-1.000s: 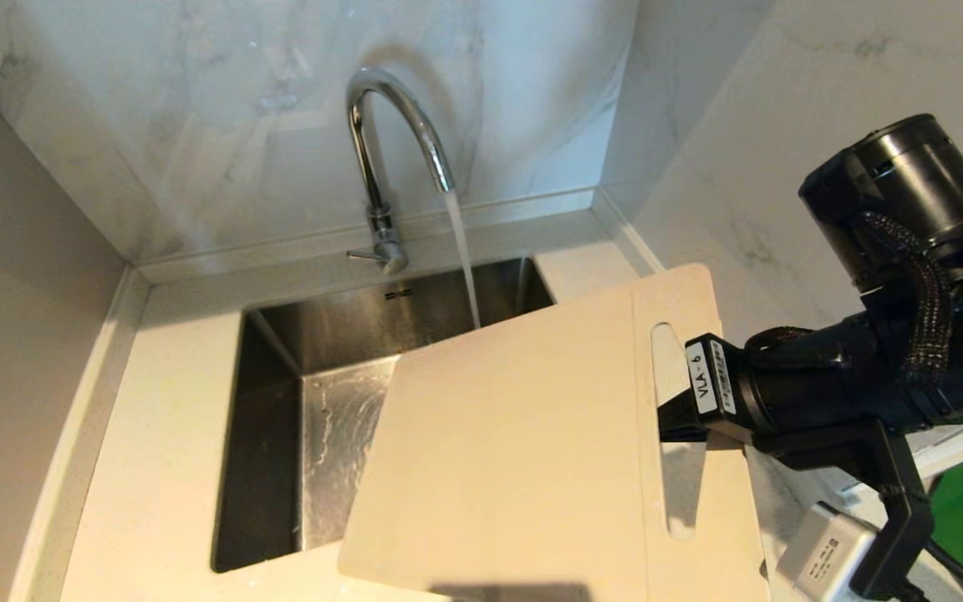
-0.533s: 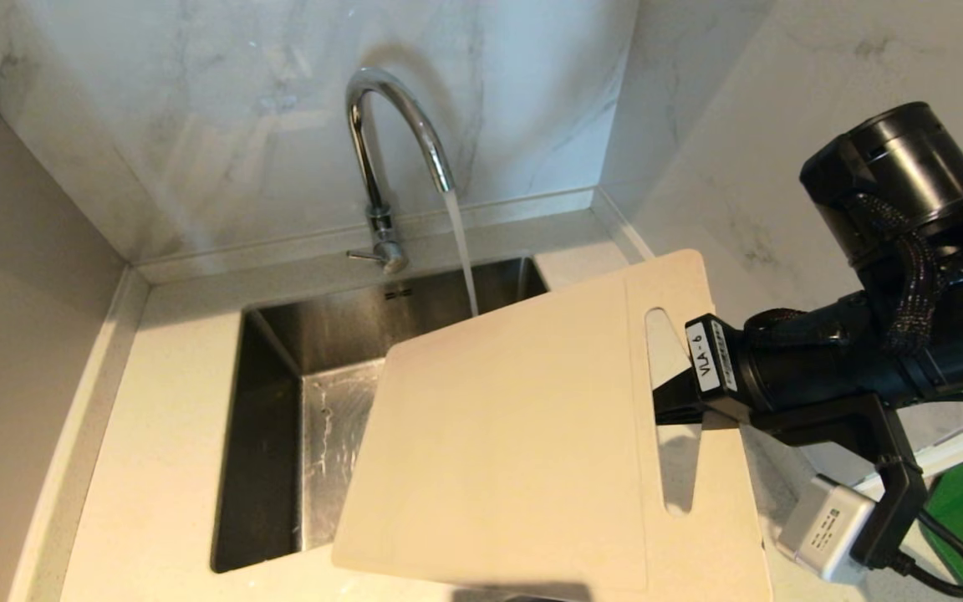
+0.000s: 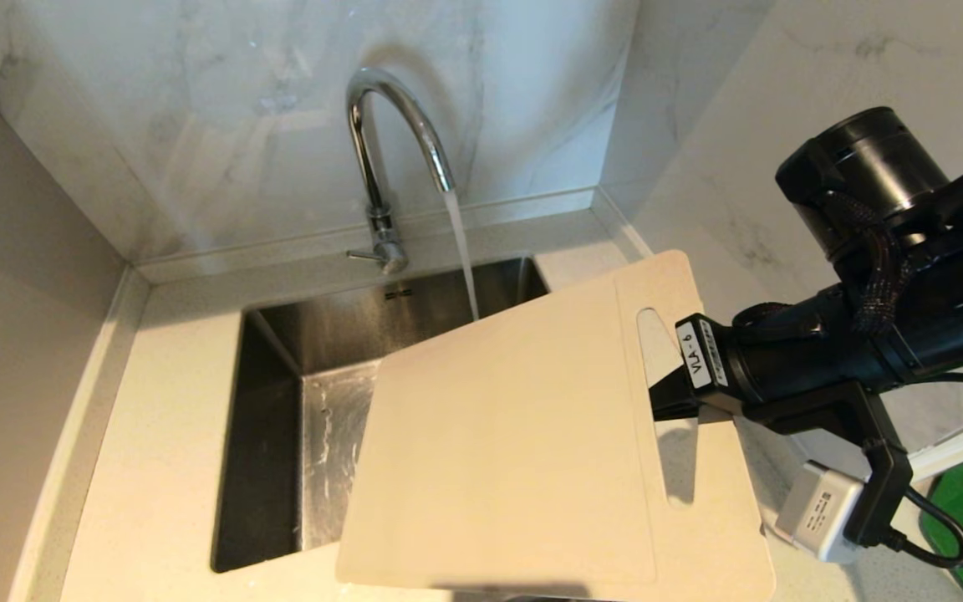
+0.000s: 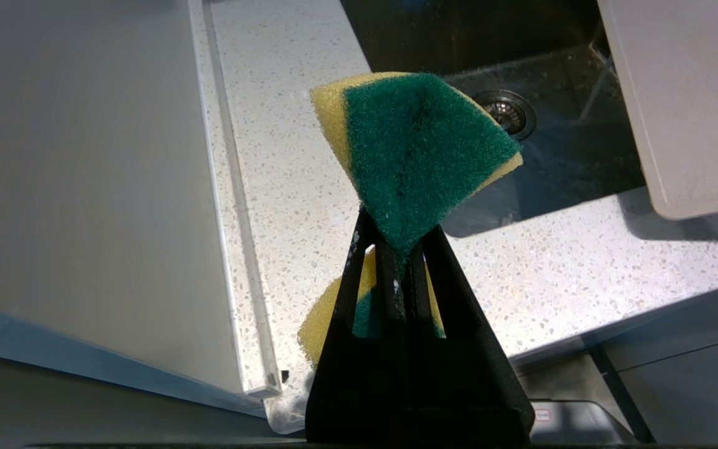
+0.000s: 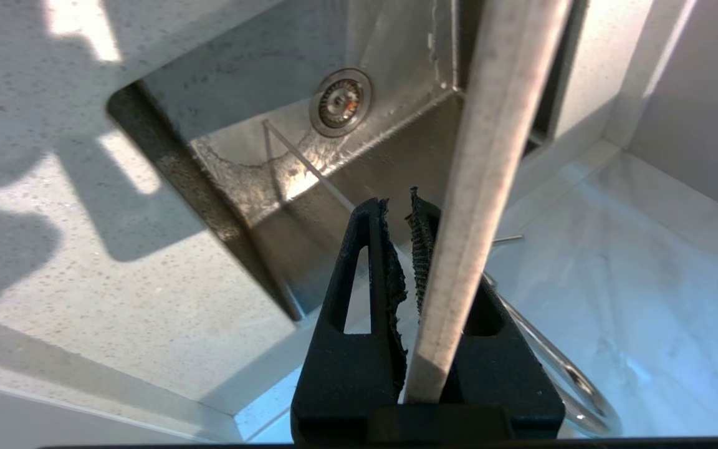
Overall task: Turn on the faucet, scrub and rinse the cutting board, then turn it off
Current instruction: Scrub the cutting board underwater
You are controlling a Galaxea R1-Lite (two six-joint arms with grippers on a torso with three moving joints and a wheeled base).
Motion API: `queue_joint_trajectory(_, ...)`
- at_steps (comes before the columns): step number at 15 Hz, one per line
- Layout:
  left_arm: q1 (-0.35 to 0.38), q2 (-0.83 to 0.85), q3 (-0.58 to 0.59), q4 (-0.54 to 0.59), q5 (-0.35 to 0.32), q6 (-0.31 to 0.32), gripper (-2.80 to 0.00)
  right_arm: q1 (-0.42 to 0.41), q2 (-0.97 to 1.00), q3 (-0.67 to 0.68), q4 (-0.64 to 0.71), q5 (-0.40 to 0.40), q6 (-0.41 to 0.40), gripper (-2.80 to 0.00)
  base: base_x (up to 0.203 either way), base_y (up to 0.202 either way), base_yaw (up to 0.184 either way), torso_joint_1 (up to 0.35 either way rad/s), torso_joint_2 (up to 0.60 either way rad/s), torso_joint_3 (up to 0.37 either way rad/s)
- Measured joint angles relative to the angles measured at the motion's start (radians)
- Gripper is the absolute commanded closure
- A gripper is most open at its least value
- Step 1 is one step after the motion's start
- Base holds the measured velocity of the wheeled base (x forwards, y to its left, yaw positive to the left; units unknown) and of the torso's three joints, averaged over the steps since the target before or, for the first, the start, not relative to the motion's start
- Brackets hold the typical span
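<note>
The chrome faucet (image 3: 389, 125) runs, and its stream (image 3: 463, 251) drops into the sink just behind the far edge of the cutting board (image 3: 515, 451). The cream board hangs tilted over the sink's right half. My right gripper (image 3: 667, 403) is shut on the board's rim by the handle hole. The right wrist view shows the board's edge (image 5: 490, 156) clamped between the jaws of the right gripper (image 5: 406, 212), with the faucet (image 5: 558, 368) beyond. My left gripper (image 4: 396, 231), out of the head view, is shut on a green and yellow sponge (image 4: 421, 149) above the counter's front left.
The steel sink (image 3: 281, 435) lies open on its left half, with its drain (image 5: 340, 103) wet. Speckled white countertop (image 3: 164, 418) surrounds it. Marble walls close in behind and on the right. A grey panel (image 4: 85, 187) stands to the left.
The right arm has shifted left and turned, swinging the cutting board a little leftward and further over the sink. Water keeps running.
</note>
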Motion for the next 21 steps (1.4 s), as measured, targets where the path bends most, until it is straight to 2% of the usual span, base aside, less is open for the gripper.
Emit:
queue_joint_trajectory(12,0.000,0.000,0.000,0.000,0.000,0.000,0.00,0.004,-0.009,0.011,0.000,0.001,-0.001,0.00,0.000,0.000,0.000,0.000,0.00,0.000)
queue_joint_trajectory(15,0.000,0.000,0.000,0.000,0.000,0.000,0.00,0.004,0.004,0.009,0.040,-0.001,-0.001,0.00,0.000,0.000,0.000,0.000,0.00,0.000)
queue_joint_trajectory(21,0.000,0.000,0.000,0.000,0.000,0.000,0.00,0.003,0.079,-0.100,0.127,-0.005,0.000,0.00,0.000,0.000,0.000,0.000,0.00,0.000)
